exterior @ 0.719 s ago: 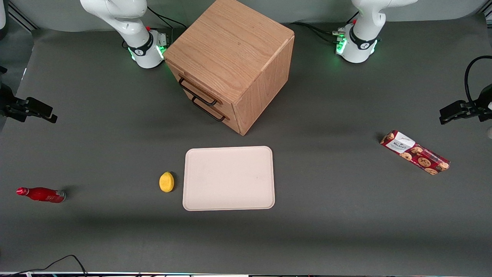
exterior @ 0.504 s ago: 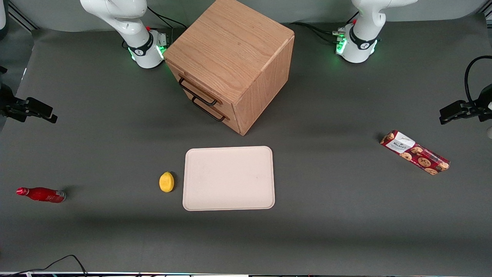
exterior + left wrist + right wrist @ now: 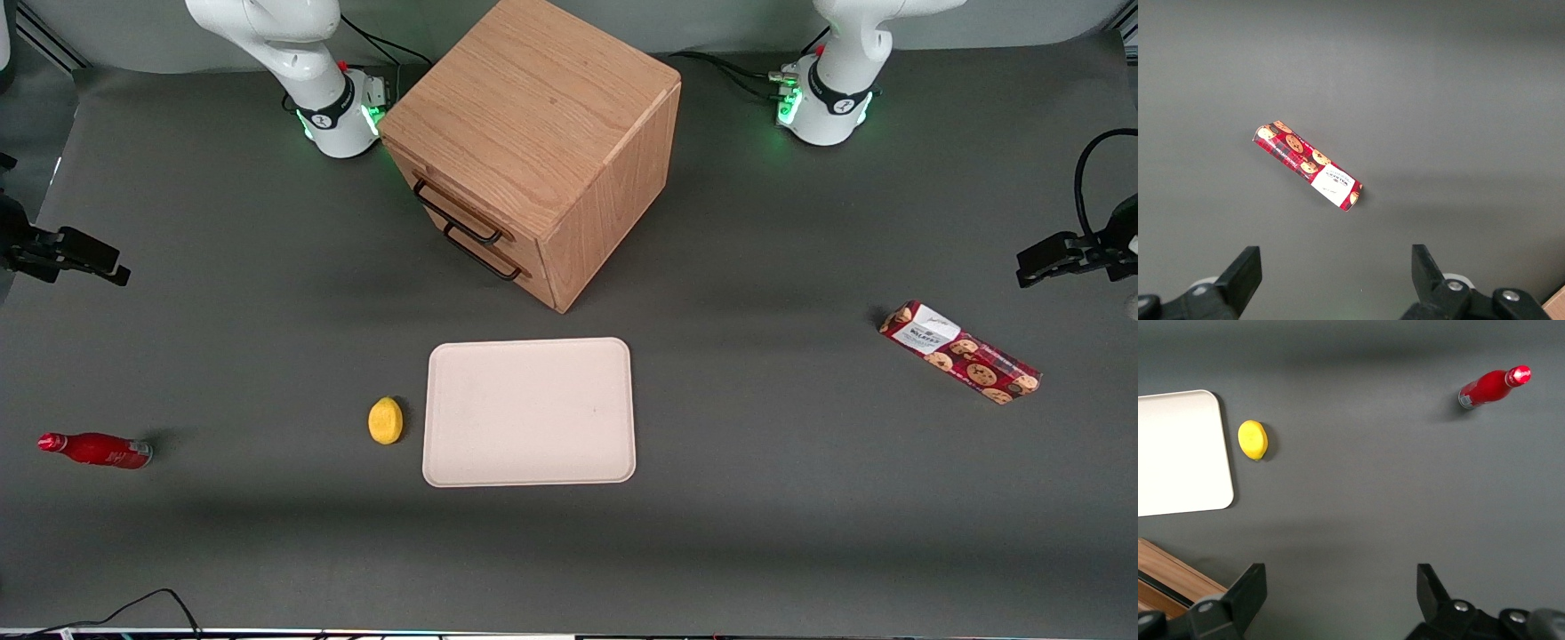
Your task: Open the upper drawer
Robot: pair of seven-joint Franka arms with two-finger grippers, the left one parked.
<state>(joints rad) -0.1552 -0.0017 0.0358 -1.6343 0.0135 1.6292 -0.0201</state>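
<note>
Hovering pincer (image 3: 1338, 600), upper drawer (image 3: 449, 206) closed

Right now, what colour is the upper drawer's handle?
Black, clearest in the front view: upper drawer. End effector open above table.

A dark grey mat covers the desk (image 3: 800, 498) from edge to edge, smooth and matte. Soft broad shadows band it under even overhead light. A black cable (image 3: 151, 604) curls at the edge nearest the front camera, above a pale strip.
</note>
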